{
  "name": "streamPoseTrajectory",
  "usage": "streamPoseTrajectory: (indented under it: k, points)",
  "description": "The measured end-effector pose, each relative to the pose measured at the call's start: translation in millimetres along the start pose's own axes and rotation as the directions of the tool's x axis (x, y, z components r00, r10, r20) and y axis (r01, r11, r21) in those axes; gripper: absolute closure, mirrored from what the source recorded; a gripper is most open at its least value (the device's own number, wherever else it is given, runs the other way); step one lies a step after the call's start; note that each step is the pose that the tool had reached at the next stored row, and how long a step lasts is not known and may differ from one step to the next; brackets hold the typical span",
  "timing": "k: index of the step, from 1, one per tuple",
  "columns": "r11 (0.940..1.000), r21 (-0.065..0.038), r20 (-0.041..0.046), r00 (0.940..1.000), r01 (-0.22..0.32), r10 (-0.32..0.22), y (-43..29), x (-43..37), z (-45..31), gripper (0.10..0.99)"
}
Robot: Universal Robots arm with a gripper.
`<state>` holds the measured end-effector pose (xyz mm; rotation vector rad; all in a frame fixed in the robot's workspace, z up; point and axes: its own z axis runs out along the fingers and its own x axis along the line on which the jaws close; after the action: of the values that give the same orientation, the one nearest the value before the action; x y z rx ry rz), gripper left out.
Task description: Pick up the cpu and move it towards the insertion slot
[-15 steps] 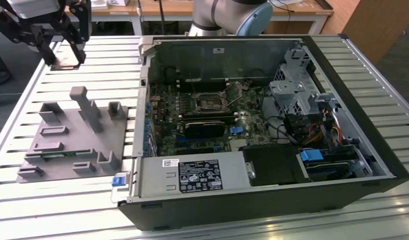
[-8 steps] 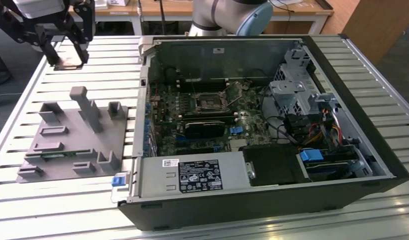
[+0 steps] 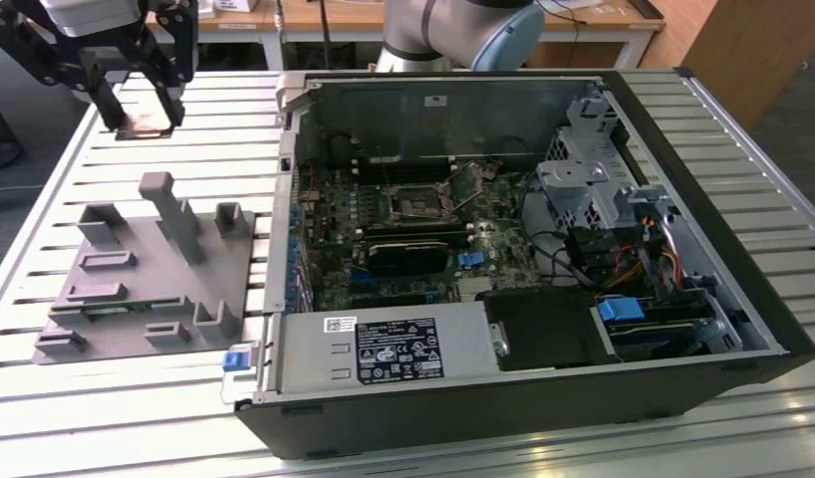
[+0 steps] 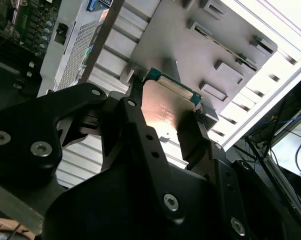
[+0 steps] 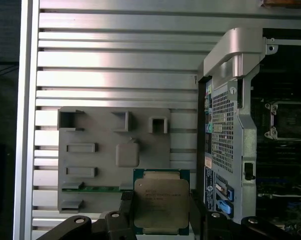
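Gripping the cpu (image 5: 161, 205) above the grey block (image 5: 113, 155), the gripper (image 5: 160, 220) hides it in the exterior view.

Silver cpu (image 5: 161, 204) (green-edged), black fingers (image 5: 126, 204).

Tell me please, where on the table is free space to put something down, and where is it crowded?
Bare slats of the table run in front of the computer case, and between the grey plastic block and the case's side wall. Another bare strip lies behind the block, where the gripper holds the cpu. Inside the case, around the insertion slot, it is crowded.
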<state>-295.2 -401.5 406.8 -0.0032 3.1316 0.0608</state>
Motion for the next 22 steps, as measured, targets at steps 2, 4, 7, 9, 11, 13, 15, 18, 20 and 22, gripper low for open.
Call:
streamPoseTrajectory:
  k: [2,4,7,9,11,13,15,18,20,22]
  points:
    - [1.0000,0.000,0.0000,1.0000,0.000,0.000,0.0,-1.6,0.0,0.557]
    - [1.0000,0.000,0.0000,1.0000,0.000,0.000,0.0,-3.0,0.1,0.557]
    - [1.0000,0.000,0.0001,1.0000,0.000,0.000,0.0,-5.3,0.1,0.557]
    - [1.0000,0.000,0.0000,1.0000,0.000,0.000,0.0,-6.7,0.1,0.557]
    - [1.0000,0.000,0.0001,1.0000,0.000,0.000,0.0,-8.1,0.1,0.557]
    - [1.0000,0.000,0.0000,1.0000,0.000,0.000,0.0,-9.5,0.1,0.557]
    - [1.0000,0.000,0.0000,1.0000,0.000,0.000,0.0,-10.9,0.1,0.557]
    - [1.0000,0.000,0.0001,1.0000,0.000,0.000,0.0,-13.2,0.2,0.557]
    - [1.0000,0.000,0.0000,1.0000,0.000,0.000,0.0,-14.7,0.1,0.557]
    - [1.0000,0.000,0.0000,1.0000,0.000,0.000,0.0,-16.2,0.2,0.557]
